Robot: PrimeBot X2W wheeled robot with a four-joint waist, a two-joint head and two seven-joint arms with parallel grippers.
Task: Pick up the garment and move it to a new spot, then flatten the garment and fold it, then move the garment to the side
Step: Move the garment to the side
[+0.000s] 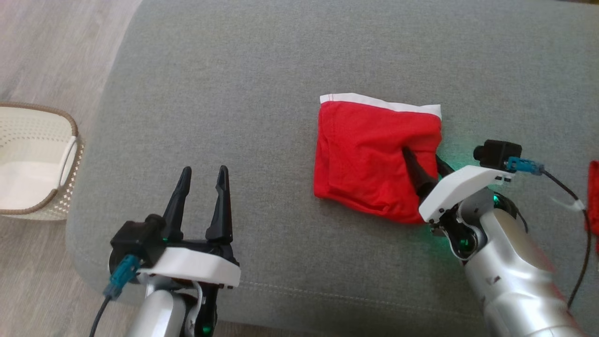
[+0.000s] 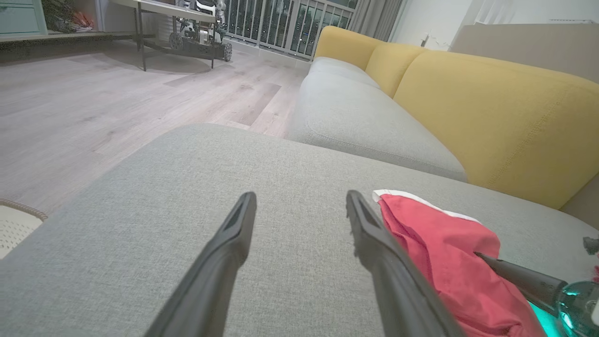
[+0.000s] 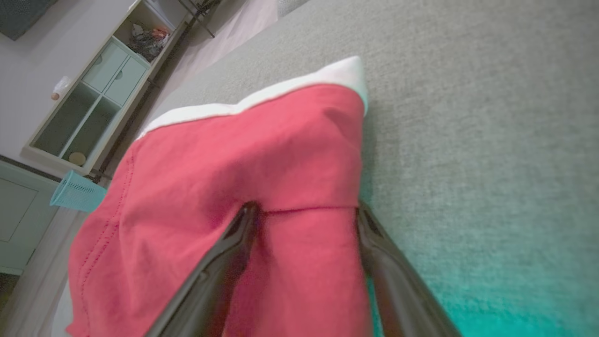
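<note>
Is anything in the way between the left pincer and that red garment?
Nothing visible is. Bare grey cushion lies between the open left pincer and the red garment. The right pincer, also open, straddles a strip along the garment's edge.

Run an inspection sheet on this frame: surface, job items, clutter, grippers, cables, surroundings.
Surface: grey sofa cushion, smooth.
Job's things: red garment, white waistband, lying fairly flat on the cushion.
Clutter: red item cut off at the right edge.
Grippers: left gripper open over the cushion, apart from the garment; right gripper open, fingers straddling the garment's right edge.
Cables: black cable off the right wrist; teal-plugged lead at the left wrist.
Surroundings: white basket on wood floor; yellow backrest.
</note>
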